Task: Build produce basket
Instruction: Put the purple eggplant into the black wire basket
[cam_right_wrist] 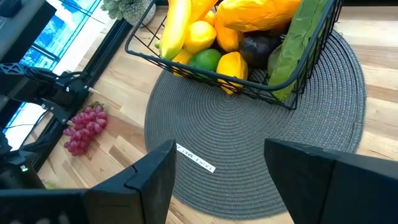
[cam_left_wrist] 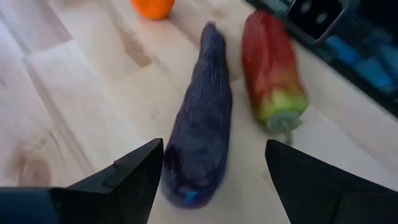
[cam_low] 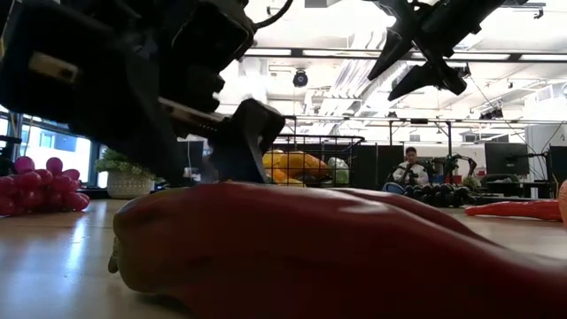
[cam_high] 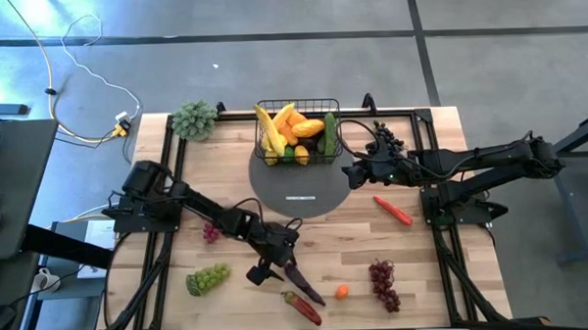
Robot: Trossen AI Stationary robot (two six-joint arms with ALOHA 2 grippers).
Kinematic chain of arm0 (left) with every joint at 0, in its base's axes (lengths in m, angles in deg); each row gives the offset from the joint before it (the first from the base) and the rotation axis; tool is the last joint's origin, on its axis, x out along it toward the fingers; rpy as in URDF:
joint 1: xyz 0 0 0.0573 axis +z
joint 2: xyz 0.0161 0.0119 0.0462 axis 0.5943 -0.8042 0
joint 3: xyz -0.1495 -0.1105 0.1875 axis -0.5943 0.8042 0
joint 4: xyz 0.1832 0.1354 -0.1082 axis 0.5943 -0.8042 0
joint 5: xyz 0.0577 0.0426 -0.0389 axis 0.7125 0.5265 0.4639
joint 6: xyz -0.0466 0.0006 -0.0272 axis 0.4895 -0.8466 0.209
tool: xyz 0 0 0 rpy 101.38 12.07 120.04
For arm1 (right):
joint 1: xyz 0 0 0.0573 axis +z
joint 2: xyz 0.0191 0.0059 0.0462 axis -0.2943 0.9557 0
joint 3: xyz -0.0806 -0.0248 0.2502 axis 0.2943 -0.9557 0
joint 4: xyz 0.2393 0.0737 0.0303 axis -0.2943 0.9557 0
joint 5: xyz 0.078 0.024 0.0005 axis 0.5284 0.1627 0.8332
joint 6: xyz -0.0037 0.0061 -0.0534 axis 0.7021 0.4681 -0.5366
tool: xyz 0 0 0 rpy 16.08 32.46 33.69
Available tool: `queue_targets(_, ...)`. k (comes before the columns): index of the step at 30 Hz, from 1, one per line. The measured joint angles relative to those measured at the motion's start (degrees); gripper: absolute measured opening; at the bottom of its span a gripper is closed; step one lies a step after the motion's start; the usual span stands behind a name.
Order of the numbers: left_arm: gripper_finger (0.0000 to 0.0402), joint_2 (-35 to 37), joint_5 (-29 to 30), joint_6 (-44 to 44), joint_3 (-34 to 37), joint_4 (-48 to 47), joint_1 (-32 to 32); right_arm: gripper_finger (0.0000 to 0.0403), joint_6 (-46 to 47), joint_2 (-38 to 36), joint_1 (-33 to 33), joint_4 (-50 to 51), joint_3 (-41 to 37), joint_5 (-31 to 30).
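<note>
The black wire basket point(cam_high: 298, 133) stands on a round grey mat point(cam_high: 297, 189) at the far middle of the table. It holds bananas, lemons, a lime, a mango and a cucumber point(cam_right_wrist: 298, 43). A purple eggplant point(cam_left_wrist: 199, 124) lies on the wood near the front edge, beside a red pepper point(cam_left_wrist: 270, 68) and a small orange point(cam_left_wrist: 152, 5). My left gripper point(cam_left_wrist: 214, 180) is low over the eggplant's far end, open, one finger on each side of it. My right gripper point(cam_high: 353, 173) hangs open above the mat's right edge with nothing between its fingers.
Loose on the table are green grapes point(cam_high: 208, 279), pink grapes point(cam_high: 211, 232), dark red grapes point(cam_high: 383, 284), a long red pepper point(cam_high: 394, 210) and a dark grape bunch point(cam_high: 386, 137). A grey-green leafy bunch point(cam_high: 194, 119) sits at the far left. A person point(cam_low: 409, 167) sits beyond the table.
</note>
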Motion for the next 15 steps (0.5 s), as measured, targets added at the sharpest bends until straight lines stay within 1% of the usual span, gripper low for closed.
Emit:
queue_targets(2, 0.0271, -0.14, 1.87, -0.02, 0.02, -0.30, -0.30, 0.0224, 0.00, 0.00, 0.00, 0.07, 0.00, 0.00)
queue_targets(9, 0.0271, -0.33, 3.73, -0.58, 0.02, 0.22, -0.35, 0.0224, 0.00, 0.00, 0.00, 0.31, 0.00, 0.00)
queue_targets(12, 0.0271, -0.90, 3.60, -0.53, 0.07, -0.03, -0.35, 0.0224, 0.00, 0.00, 0.00, 0.33, 0.00, 0.01)
queue_targets(15, 0.0271, -1.82, 2.14, -0.45, -0.11, 0.89, -0.35, 0.0224, 0.00, 0.00, 0.00, 0.60, 0.00, 0.00)
